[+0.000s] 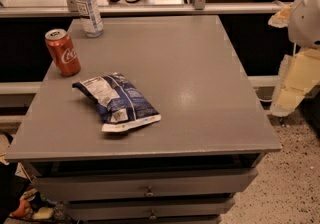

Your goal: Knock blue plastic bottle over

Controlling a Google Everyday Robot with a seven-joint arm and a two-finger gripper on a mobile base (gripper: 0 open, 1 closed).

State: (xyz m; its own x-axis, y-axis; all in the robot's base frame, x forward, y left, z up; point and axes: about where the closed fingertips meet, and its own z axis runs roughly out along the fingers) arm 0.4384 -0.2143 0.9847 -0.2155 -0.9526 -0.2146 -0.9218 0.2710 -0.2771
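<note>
The blue plastic bottle (88, 5) is clear with a white cap and a pale label. It stands upright at the far left corner of the grey table (200, 93). My gripper (287, 103) hangs at the right edge of the view, beyond the table's right side and far from the bottle. It holds nothing that I can see.
A red Coca-Cola can (62, 52) stands upright near the left edge, in front of the bottle. A dark blue and white snack bag (117, 100) lies left of the table's middle. The table has drawers (148, 188) at the front. A railing (150, 9) runs behind it.
</note>
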